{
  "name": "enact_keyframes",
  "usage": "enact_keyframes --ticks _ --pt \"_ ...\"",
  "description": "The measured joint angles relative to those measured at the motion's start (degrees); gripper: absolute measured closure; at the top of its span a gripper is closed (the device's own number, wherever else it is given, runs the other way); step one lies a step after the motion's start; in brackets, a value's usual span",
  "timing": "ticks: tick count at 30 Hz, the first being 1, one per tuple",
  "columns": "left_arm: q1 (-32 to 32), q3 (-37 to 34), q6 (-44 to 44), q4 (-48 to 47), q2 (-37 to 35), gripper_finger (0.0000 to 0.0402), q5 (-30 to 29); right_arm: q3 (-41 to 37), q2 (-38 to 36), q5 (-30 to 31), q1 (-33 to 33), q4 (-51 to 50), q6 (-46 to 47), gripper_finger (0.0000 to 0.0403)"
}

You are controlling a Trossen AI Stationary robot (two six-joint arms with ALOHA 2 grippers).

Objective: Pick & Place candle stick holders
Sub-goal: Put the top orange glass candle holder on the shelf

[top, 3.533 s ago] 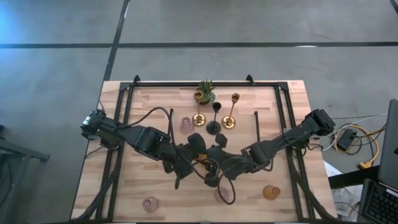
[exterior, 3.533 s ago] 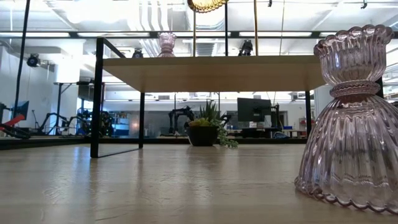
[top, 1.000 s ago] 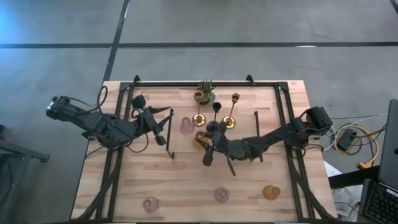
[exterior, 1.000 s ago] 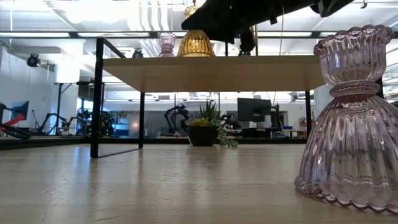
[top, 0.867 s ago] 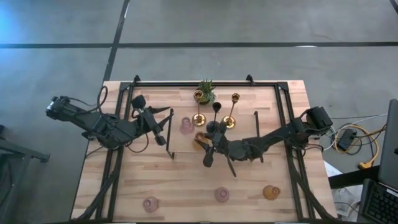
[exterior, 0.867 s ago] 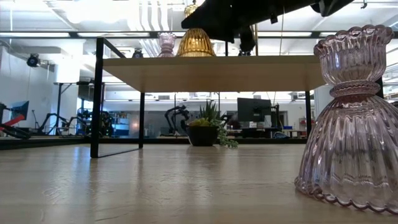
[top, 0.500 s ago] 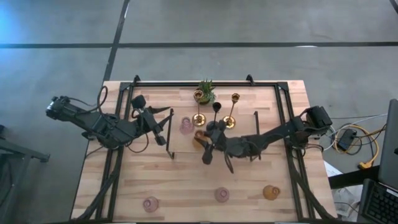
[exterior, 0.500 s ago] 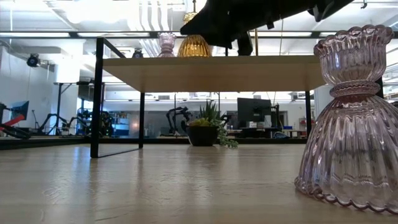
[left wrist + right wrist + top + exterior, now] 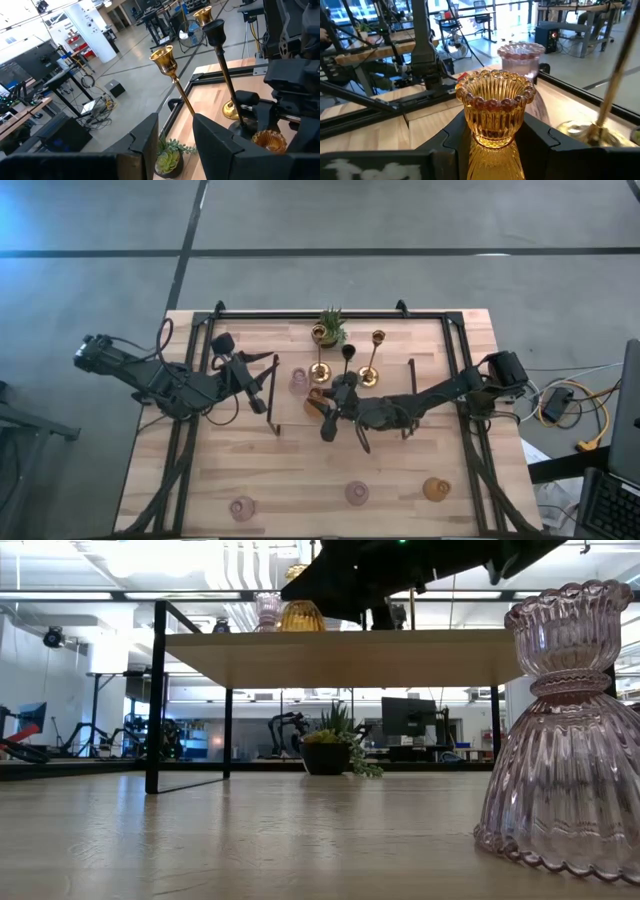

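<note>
Right wrist view: ribbed amber glass holder (image 9: 494,110), beaded rim.

Overall light: bright, even, indoor.
Source: ceiling strip lights (image 9: 100,595) in the low view; daylit windows (image 9: 515,12) in the right wrist view.
Glare: blue flare at the high view's top left corner.
Shadows: soft and faint on the table (image 9: 300,470).
Focus: near pink glass holder (image 9: 565,730) sharp; wrist-view foregrounds fairly sharp.
Backlight: shelf (image 9: 340,655) underside still light tan.
</note>
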Motion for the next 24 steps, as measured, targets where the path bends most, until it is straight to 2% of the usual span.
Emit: enact_keyframes --ticks 6,15,21,24 --pt "0.00 -0.02 -0.02 0.00 0.00 0.0275 0.03 2.06 1.43 -0.10 0.09 -0.81 -2.94 0.0269" --pt "0.00 -0.13 -0.02 -0.08 0.00 0.0275 1.19 2.15 1.32 0.04 0.08 -1.52 -3.07 0.0278" --pt "0.00 -0.18 -0.11 -0.04 0.00 0.0275 1.27 2.15 1.30 4.35 0.09 -2.20 -2.65 0.0278" --pt "0.00 -0.24 -0.17 -0.04 0.00 0.0275 1.29 2.20 1.30 4.63 0.02 -2.28 -2.58 0.0281"
